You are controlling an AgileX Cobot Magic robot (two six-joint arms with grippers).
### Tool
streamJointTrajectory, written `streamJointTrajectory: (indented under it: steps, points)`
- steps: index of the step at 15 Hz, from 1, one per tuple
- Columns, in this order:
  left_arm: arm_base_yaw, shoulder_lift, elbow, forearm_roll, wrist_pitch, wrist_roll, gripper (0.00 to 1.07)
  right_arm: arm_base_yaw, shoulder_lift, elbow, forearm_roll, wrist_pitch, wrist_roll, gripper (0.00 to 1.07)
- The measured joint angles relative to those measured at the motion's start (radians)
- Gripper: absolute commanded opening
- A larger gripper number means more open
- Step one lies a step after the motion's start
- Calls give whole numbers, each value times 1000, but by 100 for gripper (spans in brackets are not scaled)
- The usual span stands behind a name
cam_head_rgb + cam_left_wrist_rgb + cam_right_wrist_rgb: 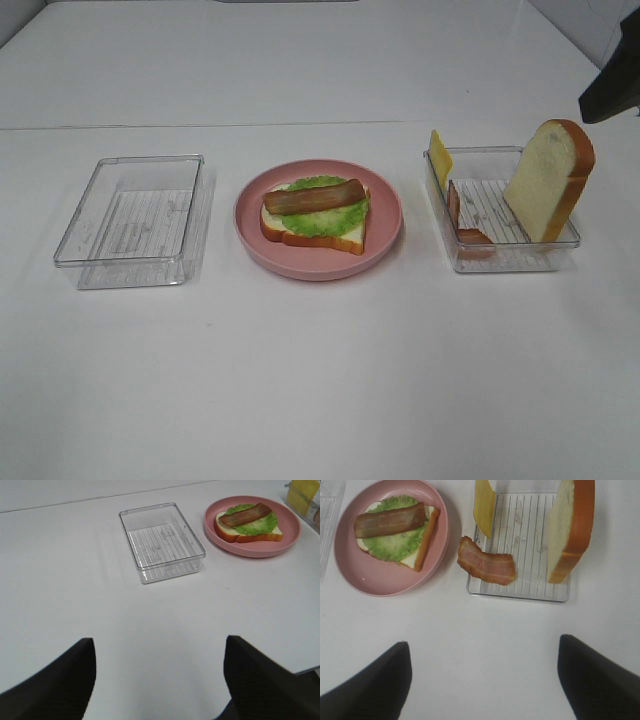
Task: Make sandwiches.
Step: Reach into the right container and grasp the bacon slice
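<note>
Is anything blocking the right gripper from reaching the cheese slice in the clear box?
Nothing visible does. The open right gripper hangs over the table; the cheese slice leans at one end of the clear box, the bacon strip beside it, not over it.

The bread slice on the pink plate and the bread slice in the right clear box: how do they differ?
The plated slice lies flat on the pink plate; the boxed slice stands on edge in the clear box. The plated slice carries lettuce and a bacon strip; the boxed slice is bare. Both are white with orange-brown crust.
</note>
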Motion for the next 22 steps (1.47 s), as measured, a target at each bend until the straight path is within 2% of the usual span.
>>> streamJointTrajectory:
  steps: [1, 2, 5, 8, 12, 14, 18, 22]
  points:
    - [0, 0, 0, 0, 0, 0, 69, 0, 56, -45, 0, 19, -1, 76]
    - [0, 0, 0, 0, 0, 0, 69, 0, 188, -156, 22, 72, -1, 76]
    - [0, 0, 0, 0, 0, 0, 69, 8, 315, -295, 51, 167, 10, 76]
    - [0, 0, 0, 0, 0, 0, 69, 109, 425, -404, 19, 201, 50, 76]
    - [0, 0, 0, 0, 0, 0, 69, 201, 539, -428, 6, 164, 141, 73]
    - [0, 0, 0, 0, 0, 0, 69, 202, 627, -436, -20, 142, 179, 65]
    - [0, 0, 0, 0, 0, 0, 69, 202, 729, -503, -46, 132, 185, 56]
    - [0, 0, 0, 0, 0, 0, 69, 202, 784, -518, -115, 130, 185, 53]
